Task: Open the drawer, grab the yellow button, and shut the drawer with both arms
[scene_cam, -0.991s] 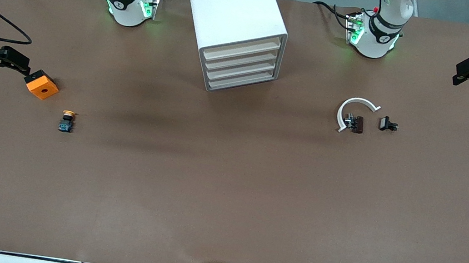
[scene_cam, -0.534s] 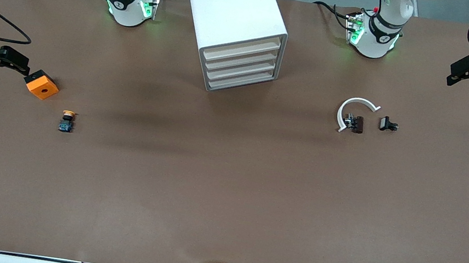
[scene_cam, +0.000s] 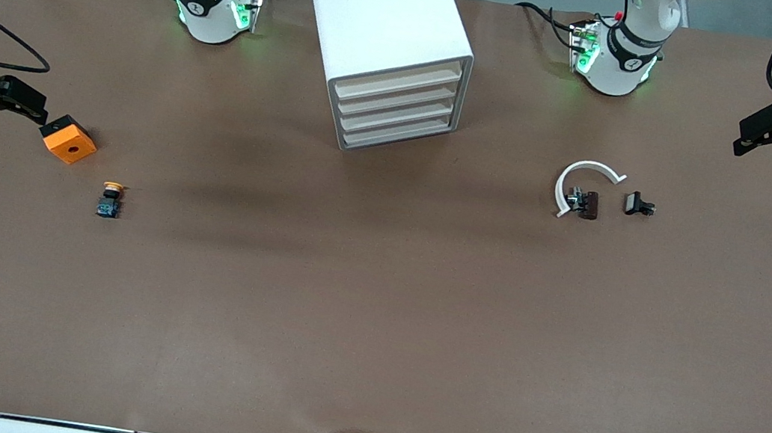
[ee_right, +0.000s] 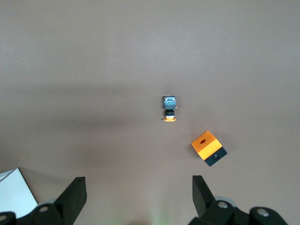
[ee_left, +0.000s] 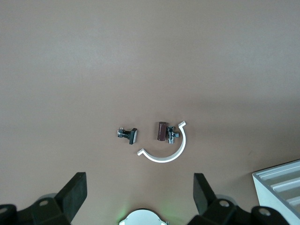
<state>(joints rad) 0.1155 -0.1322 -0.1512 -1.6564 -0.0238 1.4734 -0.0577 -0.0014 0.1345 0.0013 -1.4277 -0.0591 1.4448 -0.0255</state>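
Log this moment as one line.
drawer: shut | button: on table | left gripper: open, empty | right gripper: open, empty

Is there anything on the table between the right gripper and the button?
The orange block lies well below the open right gripper, roughly on the line to the button, which lies nearer the front camera. From above nothing covers the button. All the cabinet's drawers are shut, including the top drawer.
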